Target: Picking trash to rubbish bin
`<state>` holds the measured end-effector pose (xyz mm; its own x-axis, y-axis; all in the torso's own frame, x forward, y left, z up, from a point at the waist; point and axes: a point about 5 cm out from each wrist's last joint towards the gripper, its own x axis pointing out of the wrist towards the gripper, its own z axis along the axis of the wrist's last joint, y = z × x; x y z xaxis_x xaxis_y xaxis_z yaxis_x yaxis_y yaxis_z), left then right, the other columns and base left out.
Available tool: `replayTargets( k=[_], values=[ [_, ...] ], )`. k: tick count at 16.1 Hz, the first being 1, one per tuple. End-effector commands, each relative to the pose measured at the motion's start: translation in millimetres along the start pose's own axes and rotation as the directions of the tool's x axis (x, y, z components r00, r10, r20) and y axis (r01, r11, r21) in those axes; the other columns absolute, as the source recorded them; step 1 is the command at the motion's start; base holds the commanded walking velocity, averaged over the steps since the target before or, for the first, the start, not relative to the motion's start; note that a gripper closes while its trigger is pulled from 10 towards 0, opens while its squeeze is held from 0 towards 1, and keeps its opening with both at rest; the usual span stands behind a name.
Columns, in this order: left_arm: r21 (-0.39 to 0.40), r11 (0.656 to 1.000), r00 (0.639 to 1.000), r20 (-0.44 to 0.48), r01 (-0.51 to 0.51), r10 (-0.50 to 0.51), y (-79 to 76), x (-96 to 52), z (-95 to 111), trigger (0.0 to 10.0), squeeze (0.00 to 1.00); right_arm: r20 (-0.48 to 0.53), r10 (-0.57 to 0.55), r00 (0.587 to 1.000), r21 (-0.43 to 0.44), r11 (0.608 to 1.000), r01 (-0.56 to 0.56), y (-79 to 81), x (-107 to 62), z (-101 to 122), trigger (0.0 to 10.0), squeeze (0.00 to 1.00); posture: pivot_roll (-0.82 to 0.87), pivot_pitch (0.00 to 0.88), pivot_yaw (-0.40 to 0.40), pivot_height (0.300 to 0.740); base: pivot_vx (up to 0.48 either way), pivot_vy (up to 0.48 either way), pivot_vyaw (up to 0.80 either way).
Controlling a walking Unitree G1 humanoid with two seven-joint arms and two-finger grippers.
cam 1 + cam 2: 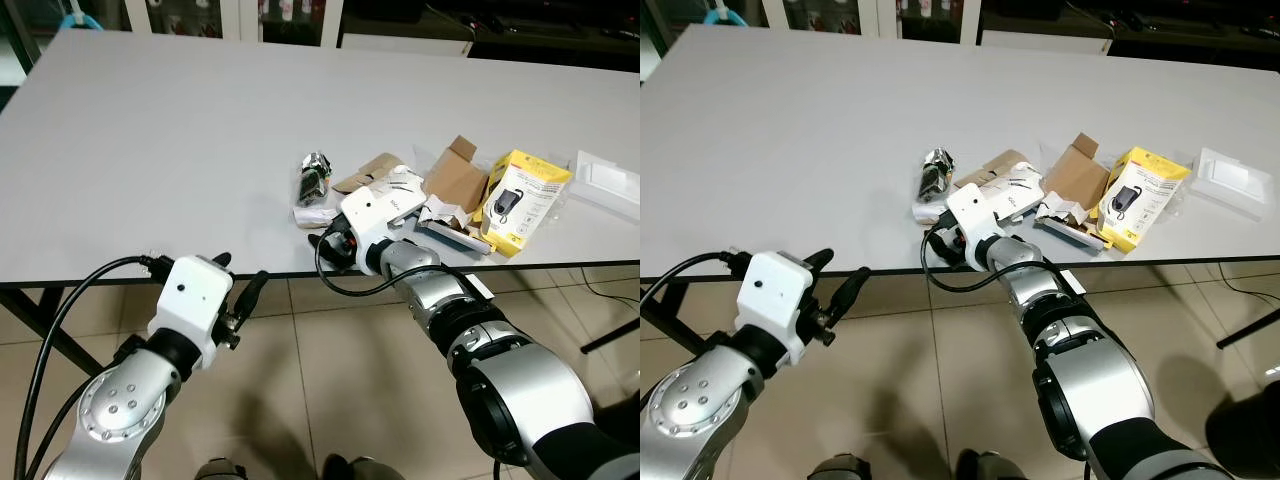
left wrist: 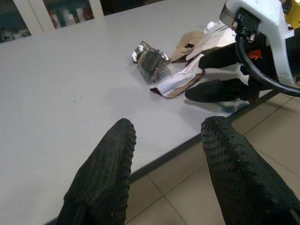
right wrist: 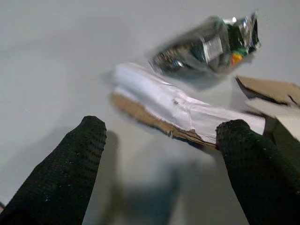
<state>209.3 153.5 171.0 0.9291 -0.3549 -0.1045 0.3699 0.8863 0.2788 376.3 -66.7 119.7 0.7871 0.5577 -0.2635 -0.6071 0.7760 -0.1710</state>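
A pile of trash lies on the white table (image 1: 180, 130) near its front edge. It holds a crumpled foil wrapper (image 1: 314, 177), a white paper strip backed with cardboard (image 3: 183, 112), brown cardboard pieces (image 1: 455, 178) and a yellow box (image 1: 521, 200). My right gripper (image 1: 322, 243) rests low at the table's edge, open, its fingers (image 3: 70, 168) pointing at the strip from just in front of it, not touching it. My left gripper (image 1: 243, 272) hovers open in front of the table's edge, to the left of the pile, holding nothing.
Clear plastic packaging (image 1: 608, 184) lies at the table's right end. Beige tiled floor (image 1: 300, 380) runs under and in front of the table, with a dark table leg (image 1: 30, 325) at the left. Dark cabinets (image 1: 300, 15) stand behind the table.
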Motion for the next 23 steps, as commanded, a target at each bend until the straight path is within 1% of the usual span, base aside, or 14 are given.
replayTargets(
  k=[1,2,3,4,5,10,15,23],
  values=[
    [0.005,1.0,1.0,0.003,-0.001,0.001,-1.5,-3.5,2.7,10.0,0.0,-0.015,-0.022,1.0,0.007,1.0,0.022,-4.6,-1.7,-2.5,10.0,0.0,0.18,0.166,-0.15,0.74,0.0,0.0,0.0],
    [0.005,1.0,1.0,0.002,-0.004,0.004,-1.6,-4.4,2.9,10.0,0.0,-0.013,-0.022,1.0,0.015,1.0,0.022,-4.5,-1.6,-2.5,10.0,0.0,0.19,0.172,-0.154,0.74,0.0,0.0,0.0],
    [0.007,1.0,1.0,-0.001,-0.007,0.007,-1.3,-5.7,2.7,10.0,0.0,-0.002,-0.021,1.0,0.035,0.999,0.021,-4.4,-1.4,-1.4,8.7,0.0,0.19,0.175,-0.157,0.74,0.0,0.0,0.0],
    [0.009,1.0,1.0,-0.005,-0.011,0.012,-1.0,-6.9,2.4,10.0,0.0,0.012,-0.026,1.0,0.057,0.998,0.026,-4.7,-1.2,0.1,3.8,0.0,0.19,0.178,-0.159,0.74,0.0,0.0,0.0],
    [0.011,1.0,1.0,-0.008,-0.016,0.016,-1.1,-7.9,2.3,10.0,0.0,0.024,-0.024,0.999,0.079,0.997,0.022,-4.5,-0.9,1.4,0.0,0.0,0.2,0.179,-0.16,0.74,0.0,0.0,0.0],
    [0.008,1.0,1.0,-0.01,-0.024,0.024,-2.2,-8.7,2.7,10.0,0.0,0.036,0.003,0.999,0.077,0.997,-0.006,-1.6,-0.1,2.9,0.0,0.0,0.2,0.175,-0.166,0.74,0.0,0.0,0.0],
    [0.007,0.999,0.999,-0.012,-0.038,0.038,-2.4,-9.0,1.3,10.0,0.0,0.04,0.016,0.999,0.08,0.997,-0.02,-2.2,-2.1,-0.7,0.0,0.0,0.19,0.162,-0.175,0.74,0.0,0.0,0.0],
    [0.007,0.999,0.999,0.005,-0.052,0.052,-3.2,-2.9,0.7,10.0,0.0,0.062,0.038,0.997,0.091,0.995,-0.043,-3.6,-4.7,-2.5,0.0,0.0,0.18,0.127,-0.188,0.74,0.0,0.0,0.0]
  ],
)
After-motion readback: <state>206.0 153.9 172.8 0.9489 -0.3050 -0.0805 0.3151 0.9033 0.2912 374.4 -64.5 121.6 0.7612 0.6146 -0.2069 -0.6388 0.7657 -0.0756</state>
